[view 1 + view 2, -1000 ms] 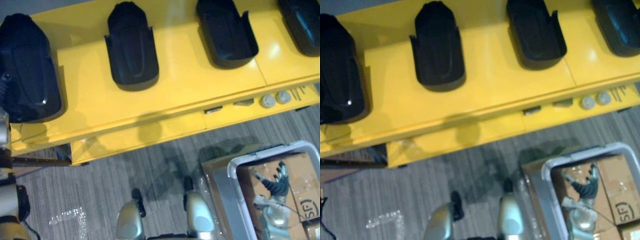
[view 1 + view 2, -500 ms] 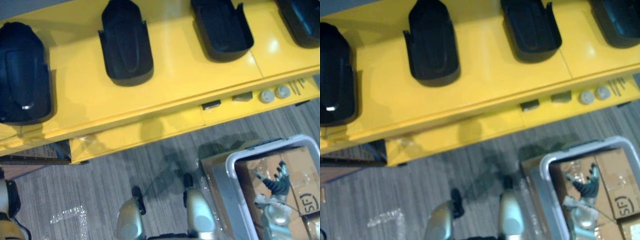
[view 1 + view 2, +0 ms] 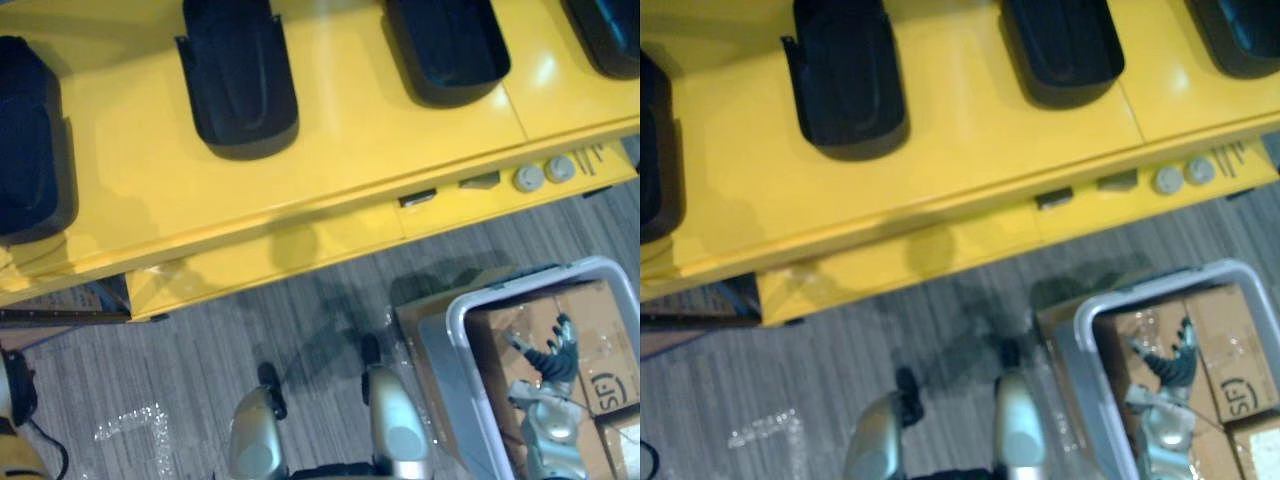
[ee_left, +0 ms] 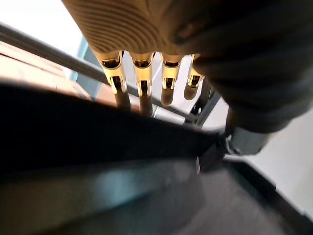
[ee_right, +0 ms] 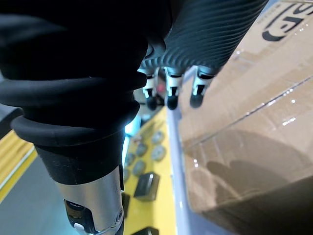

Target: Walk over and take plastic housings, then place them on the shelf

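Note:
Several black plastic housings lie in a row on the yellow shelf [image 3: 360, 150]: one at the far left [image 3: 28, 140], one left of centre [image 3: 240, 75], one right of centre [image 3: 450, 45] and one at the right corner [image 3: 612, 28]. My left hand [image 4: 142, 81] holds its fingers straight; a dark edge [image 4: 98, 129] crosses in front of their tips, and I cannot tell what it is. My right hand [image 3: 547, 350] hangs low on the right over cardboard boxes, fingers [image 5: 168, 93] straight, holding nothing.
A white-rimmed bin [image 3: 462, 325] with cardboard boxes [image 3: 605, 335] stands on the floor at the lower right. Small grey round parts [image 3: 528, 178] sit on the shelf's lower front ledge. A scrap of clear film [image 3: 130, 428] lies on the grey floor.
The left arm has moved away from the far-left housing, which stays on the shelf. The whole picture has shifted, so the shelf sits higher in view. The right hand is unchanged.

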Controlling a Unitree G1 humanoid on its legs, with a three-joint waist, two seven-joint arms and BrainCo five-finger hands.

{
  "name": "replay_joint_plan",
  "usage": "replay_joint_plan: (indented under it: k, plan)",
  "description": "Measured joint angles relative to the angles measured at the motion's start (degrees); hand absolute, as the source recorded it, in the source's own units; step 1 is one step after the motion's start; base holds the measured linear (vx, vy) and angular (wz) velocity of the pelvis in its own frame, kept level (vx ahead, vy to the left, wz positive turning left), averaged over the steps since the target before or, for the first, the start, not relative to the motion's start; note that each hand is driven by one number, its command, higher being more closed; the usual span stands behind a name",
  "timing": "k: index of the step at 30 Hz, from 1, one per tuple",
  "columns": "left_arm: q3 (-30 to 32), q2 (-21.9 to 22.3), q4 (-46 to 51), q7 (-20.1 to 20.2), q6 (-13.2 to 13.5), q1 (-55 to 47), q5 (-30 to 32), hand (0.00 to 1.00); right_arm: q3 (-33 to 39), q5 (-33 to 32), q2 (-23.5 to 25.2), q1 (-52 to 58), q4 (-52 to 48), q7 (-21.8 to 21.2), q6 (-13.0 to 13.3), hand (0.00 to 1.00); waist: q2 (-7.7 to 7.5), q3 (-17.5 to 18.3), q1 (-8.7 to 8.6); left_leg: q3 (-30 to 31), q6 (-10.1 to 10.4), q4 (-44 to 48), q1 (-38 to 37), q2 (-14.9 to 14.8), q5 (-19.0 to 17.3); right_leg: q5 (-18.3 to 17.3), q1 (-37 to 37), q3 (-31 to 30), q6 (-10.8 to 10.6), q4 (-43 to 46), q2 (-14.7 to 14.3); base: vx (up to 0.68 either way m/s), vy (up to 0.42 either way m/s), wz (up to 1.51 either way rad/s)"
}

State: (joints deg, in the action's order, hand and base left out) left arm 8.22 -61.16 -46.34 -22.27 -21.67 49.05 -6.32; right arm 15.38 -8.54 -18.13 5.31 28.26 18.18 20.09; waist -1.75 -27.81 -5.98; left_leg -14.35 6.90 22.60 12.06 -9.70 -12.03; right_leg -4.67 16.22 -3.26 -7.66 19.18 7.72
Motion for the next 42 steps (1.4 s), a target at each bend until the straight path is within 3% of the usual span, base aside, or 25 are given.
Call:
replay_joint_plan:
  k: [2,3,5,6,7,8,10,12,13,15,18,21,24,27,33,38,42]
  plan:
    - [0.75,0.63,0.28,-4.23,3.49,0.68,-2.95,0.00,-0.41,0.07,0.05,0.01,0.00,0.79,0.33,0.00,0.00,0.00,0.04,0.07,0.00,-0.03,-0.03,0.03,0.00,0.00,-0.09,0.08,0.00,0.00,0.03,0.01,-0.003,0.02]
    - [0.76,1.26,1.66,-6.83,7.89,1.19,-9.02,0.00,-0.92,0.41,0.32,0.04,-0.06,0.95,1.04,0.00,0.00,0.00,0.05,0.24,-0.01,-0.07,-0.12,0.10,0.01,0.00,-0.29,0.21,0.00,-0.02,0.06,0.01,-0.007,0.05]
    - [0.78,2.44,5.55,-7.91,13.23,1.20,-16.43,0.00,-0.92,1.11,1.37,0.07,-0.39,1.80,2.14,0.00,0.00,0.00,0.11,0.55,-0.05,-0.19,-0.28,0.26,0.04,0.01,-0.63,0.43,-0.01,-0.18,0.13,0.01,-0.005,0.07]
    - [0.74,3.74,8.07,-8.32,16.86,1.19,-17.63,0.00,-0.92,1.53,2.16,0.08,-0.53,1.99,2.69,0.00,0.00,0.00,0.17,0.99,-0.06,-0.28,-0.67,0.36,0.05,0.04,-1.42,0.81,-0.07,-0.67,0.25,0.02,0.000,0.11]
    - [0.74,5.49,12.16,-8.50,22.23,1.15,-17.51,0.00,-0.96,2.60,3.53,0.21,-1.02,1.99,3.60,0.00,-0.04,0.03,0.21,1.30,-0.06,-0.80,-2.11,0.36,0.05,0.07,-3.32,1.41,-0.11,-1.49,0.32,0.03,0.003,0.09]
    - [0.76,5.57,13.83,-8.48,23.67,0.91,-17.57,0.00,-1.14,2.69,3.96,0.35,-1.57,1.99,4.01,0.00,-0.10,0.08,0.23,1.30,-0.05,-1.24,-2.91,0.41,0.06,0.07,-4.11,1.53,-0.11,-1.88,0.33,0.03,0.003,0.03]
    - [3.80,5.57,18.60,-8.41,31.66,-1.18,-18.64,0.00,-1.99,2.84,4.39,0.69,-3.66,2.14,5.08,0.00,0.21,0.39,0.53,1.31,-0.03,-2.76,-5.22,0.61,0.19,0.11,-6.32,1.79,-0.17,-3.17,0.34,0.04,-0.010,-0.01]
    - [8.95,6.30,25.41,-7.26,37.91,-6.60,-20.13,0.00,-2.16,4.50,5.24,0.85,-3.94,3.22,4.94,0.00,1.09,2.97,0.86,1.38,0.10,-4.75,-6.31,0.85,0.81,0.28,-7.73,2.58,-0.33,-5.02,0.36,0.10,-0.028,0.15]
    - [11.51,7.87,29.49,-6.17,40.03,-10.33,-20.03,1.00,-2.23,5.11,5.87,1.59,-3.93,3.70,4.67,0.00,1.99,5.48,1.30,1.75,0.14,-5.95,-6.77,0.90,1.14,0.57,-8.76,3.57,-0.35,-6.45,0.46,0.13,-0.017,0.21]
    - [14.84,10.13,35.00,-4.55,42.24,-17.20,-20.19,1.00,-2.60,6.55,6.86,2.78,-3.90,4.48,3.47,0.00,3.05,8.43,2.89,1.62,0.39,-8.04,-9.66,0.79,1.42,0.62,-11.91,4.33,-0.38,-8.63,0.64,0.16,0.027,0.12]
    - [21.45,16.52,43.40,0.34,44.25,-29.98,-22.18,1.00,-3.21,8.53,8.14,5.50,-2.67,5.15,1.03,0.00,4.60,13.88,4.66,2.92,0.76,-10.70,-13.00,1.08,1.63,0.62,-16.90,6.94,-0.39,-11.87,0.90,0.17,0.017,0.28]
    - [27.73,24.54,55.32,5.80,43.94,-43.90,-20.88,1.00,-2.14,10.54,10.74,7.94,-2.79,5.69,-0.97,0.00,4.81,16.12,6.39,4.64,0.83,-13.23,-15.12,1.56,1.98,0.63,-19.65,9.42,-0.39,-12.99,1.18,0.11,0.006,0.33]
    - [28.40,32.04,59.58,12.03,42.42,-55.43,-20.01,1.00,0.18,12.79,13.23,9.85,-2.84,6.47,-2.82,0.00,4.39,16.57,7.97,6.19,0.68,-14.85,-15.93,2.14,2.87,0.96,-21.02,11.19,-0.28,-13.33,1.54,0.03,0.013,0.35]
    - [26.99,37.45,59.72,16.77,40.60,-62.67,-19.67,1.00,2.94,13.71,14.03,10.96,-2.83,7.44,-3.03,0.00,3.82,16.89,8.56,7.05,0.39,-15.32,-15.80,2.65,3.18,1.75,-21.53,12.16,-0.12,-14.11,2.02,-0.03,0.015,0.12]
    - [19.93,39.77,62.01,25.20,38.07,-67.27,-19.66,1.00,6.15,11.04,14.06,12.43,-0.64,8.44,-3.06,0.00,3.27,16.70,8.23,7.45,-0.46,-15.00,-13.78,3.73,3.48,4.20,-21.04,12.77,0.52,-15.56,2.94,-0.11,0.032,0.04]
    - [18.83,41.96,61.75,25.73,36.08,-67.19,-20.03,1.00,7.62,9.28,14.23,12.23,0.30,8.37,-3.04,0.00,3.49,15.02,6.79,6.58,-0.85,-13.39,-11.43,4.23,3.15,4.22,-19.42,12.51,0.50,-16.01,3.32,-0.11,0.001,-0.08]
    - [14.57,41.95,59.31,24.82,35.86,-65.31,-20.12,1.00,8.00,9.26,12.71,10.59,4.02,8.32,-2.90,0.00,5.14,11.78,6.27,5.28,-0.76,-11.02,-7.87,3.08,3.18,4.10,-15.80,11.31,0.67,-15.59,2.73,-0.09,-0.022,-0.15]
